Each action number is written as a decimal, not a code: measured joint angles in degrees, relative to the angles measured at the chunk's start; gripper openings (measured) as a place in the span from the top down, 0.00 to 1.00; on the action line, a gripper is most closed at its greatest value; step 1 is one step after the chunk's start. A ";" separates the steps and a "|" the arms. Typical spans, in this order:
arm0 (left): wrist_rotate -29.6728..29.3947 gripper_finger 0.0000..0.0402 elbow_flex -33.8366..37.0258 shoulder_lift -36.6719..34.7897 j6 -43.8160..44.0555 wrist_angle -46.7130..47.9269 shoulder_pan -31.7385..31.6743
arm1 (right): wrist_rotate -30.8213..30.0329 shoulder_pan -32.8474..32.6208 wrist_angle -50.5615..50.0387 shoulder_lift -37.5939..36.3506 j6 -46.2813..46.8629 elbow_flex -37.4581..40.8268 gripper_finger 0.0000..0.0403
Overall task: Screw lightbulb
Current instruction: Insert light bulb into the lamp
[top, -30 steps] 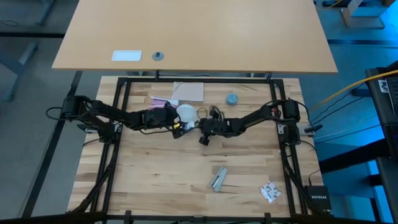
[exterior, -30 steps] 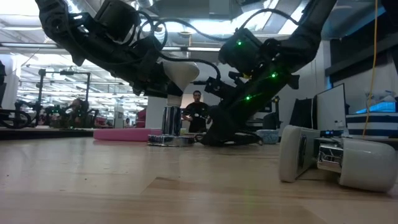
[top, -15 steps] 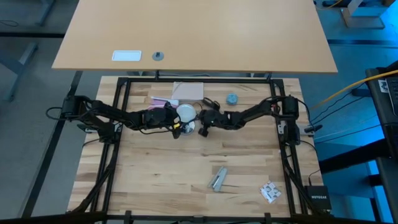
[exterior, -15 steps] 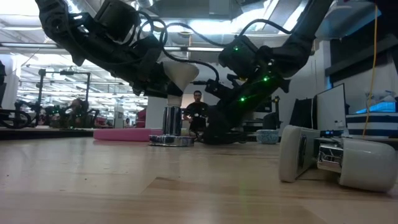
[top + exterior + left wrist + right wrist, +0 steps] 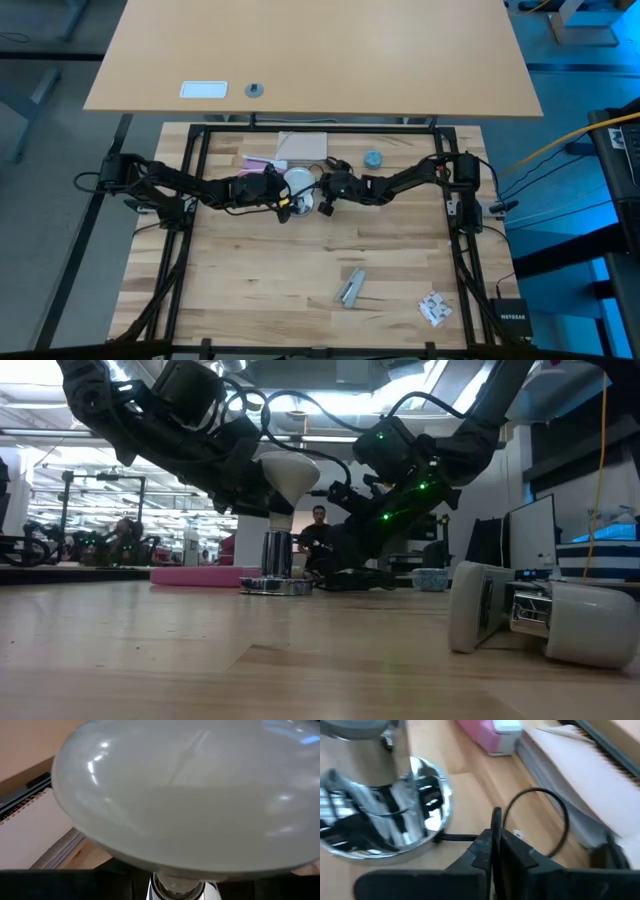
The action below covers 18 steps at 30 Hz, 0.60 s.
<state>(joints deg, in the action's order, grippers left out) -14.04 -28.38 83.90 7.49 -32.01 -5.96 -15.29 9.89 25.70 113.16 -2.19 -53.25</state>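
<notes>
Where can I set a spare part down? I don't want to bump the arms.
The near half of the table is mostly bare, between the grey clip and its left edge. The far middle is crowded: lightbulb, left gripper, right gripper, notebook and blue-grey cap.

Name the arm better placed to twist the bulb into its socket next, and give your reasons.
Left. The left gripper holds the lightbulb upright directly over the silvery socket, neck down. The right gripper sits low beside the socket base by the black cord, better suited to steadying it.
</notes>
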 joint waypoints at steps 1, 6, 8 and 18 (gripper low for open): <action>0.02 0.59 0.00 0.00 -0.01 0.02 0.00 | 2.00 0.00 0.31 0.00 -0.25 0.00 0.89; 0.04 0.59 0.00 0.02 -0.01 0.02 0.00 | 7.05 -0.02 0.24 0.00 -1.11 0.00 0.75; 0.04 0.59 0.00 0.02 -0.02 0.02 0.00 | 7.25 -0.02 -0.15 0.00 -1.10 -0.01 0.67; 0.00 0.59 0.00 0.02 -0.02 0.02 0.00 | 21.16 -0.10 0.00 0.00 1.52 -0.02 0.41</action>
<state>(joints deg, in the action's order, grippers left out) -14.04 -28.38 83.92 7.46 -31.99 -5.96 5.88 9.79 25.70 113.16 -0.67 -53.28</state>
